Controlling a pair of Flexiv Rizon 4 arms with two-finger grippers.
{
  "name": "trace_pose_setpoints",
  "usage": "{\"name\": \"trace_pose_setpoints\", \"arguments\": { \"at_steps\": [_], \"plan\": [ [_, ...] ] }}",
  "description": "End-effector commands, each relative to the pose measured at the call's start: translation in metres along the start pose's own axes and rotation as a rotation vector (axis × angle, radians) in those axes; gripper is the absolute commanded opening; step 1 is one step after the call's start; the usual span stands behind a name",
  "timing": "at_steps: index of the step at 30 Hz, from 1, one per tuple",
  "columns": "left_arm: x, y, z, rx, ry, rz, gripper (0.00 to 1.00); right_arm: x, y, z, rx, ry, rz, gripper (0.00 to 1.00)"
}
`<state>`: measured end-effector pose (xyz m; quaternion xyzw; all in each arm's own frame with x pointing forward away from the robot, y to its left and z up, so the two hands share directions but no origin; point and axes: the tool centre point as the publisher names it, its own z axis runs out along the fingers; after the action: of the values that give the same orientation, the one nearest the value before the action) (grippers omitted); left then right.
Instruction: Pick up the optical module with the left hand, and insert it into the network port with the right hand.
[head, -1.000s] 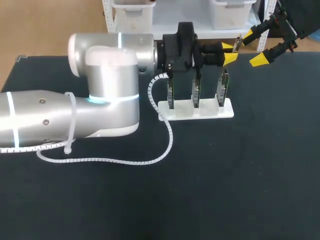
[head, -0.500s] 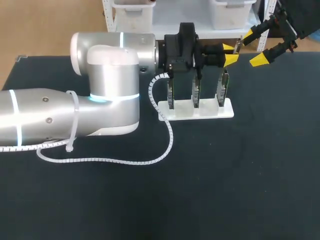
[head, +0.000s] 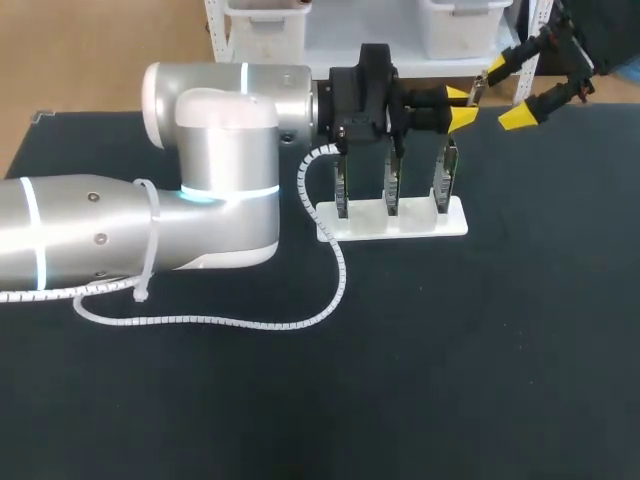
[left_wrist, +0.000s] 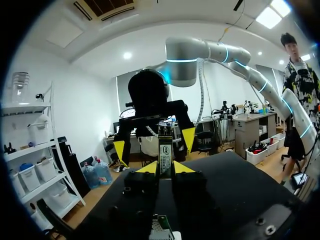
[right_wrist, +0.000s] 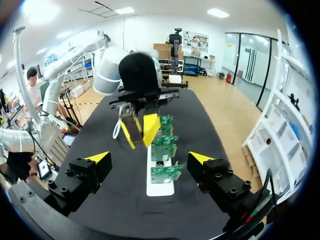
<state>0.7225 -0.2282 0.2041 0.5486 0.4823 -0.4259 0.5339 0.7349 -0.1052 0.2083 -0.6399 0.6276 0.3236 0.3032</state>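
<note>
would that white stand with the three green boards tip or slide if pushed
Likely slides: the flat white rectangular stand lies low and wide on the black table, no clamp visible. It looks thin, so probably light. The three upright green circuit boards are tall and narrow; a push near their tops might tilt it.

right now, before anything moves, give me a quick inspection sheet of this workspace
Surface: black matte table top.
Job's things: slim rectangular optical module, held off the table; flat white holder carrying three upright green circuit boards.
Clutter: nothing seen.
Grippers: left gripper shut on the module; right gripper open, facing it, not touching.
Cables: white spiral-wrapped cable trailing from the silver left arm across the table, past the holder's end.
Surroundings: nothing seen reaching over the table.
</note>
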Motion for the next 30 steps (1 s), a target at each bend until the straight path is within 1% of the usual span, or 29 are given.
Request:
{"name": "trace_pose_setpoints", "arguments": {
  "at_steps": [1,4,7,8,12,15,17,22,26,30],
  "plan": [
    [0.0,0.001,0.0,0.002,0.0,-0.001,0.0,-0.01,0.008,-0.009,0.04,-0.002,-0.02,1.0],
    [0.0,0.001,0.0,0.002,0.0,-0.001,0.0,-0.017,0.006,-0.016,0.054,-0.016,-0.037,1.0],
    [0.0,0.001,0.0,0.002,0.0,-0.001,0.0,-0.027,0.008,-0.018,0.051,-0.025,-0.065,1.0],
    [0.0,0.001,0.0,0.002,0.0,-0.001,0.0,-0.03,0.009,-0.018,0.04,-0.041,-0.069,1.0],
    [0.0,0.001,0.0,0.002,0.0,-0.001,0.0,-0.036,0.008,-0.011,0.015,-0.049,-0.088,1.0],
    [0.0,0.001,0.0,0.002,0.0,-0.001,0.0,-0.039,0.008,-0.009,0.012,-0.057,-0.093,1.0],
    [0.0,0.001,0.0,0.002,0.0,-0.001,0.0,-0.04,0.008,-0.009,0.01,-0.077,-0.089,1.0],
    [0.0,0.001,0.0,0.002,0.0,-0.001,0.0,-0.045,0.009,-0.007,-0.002,-0.085,-0.098,1.0],
    [0.0,0.001,0.0,0.002,0.0,-0.001,0.0,-0.049,0.01,-0.003,-0.035,-0.088,-0.105,1.0],
    [0.0,0.001,0.0,0.002,0.0,-0.001,0.0,-0.046,0.013,0.007,-0.065,-0.078,-0.098,1.0]
  ]
}}
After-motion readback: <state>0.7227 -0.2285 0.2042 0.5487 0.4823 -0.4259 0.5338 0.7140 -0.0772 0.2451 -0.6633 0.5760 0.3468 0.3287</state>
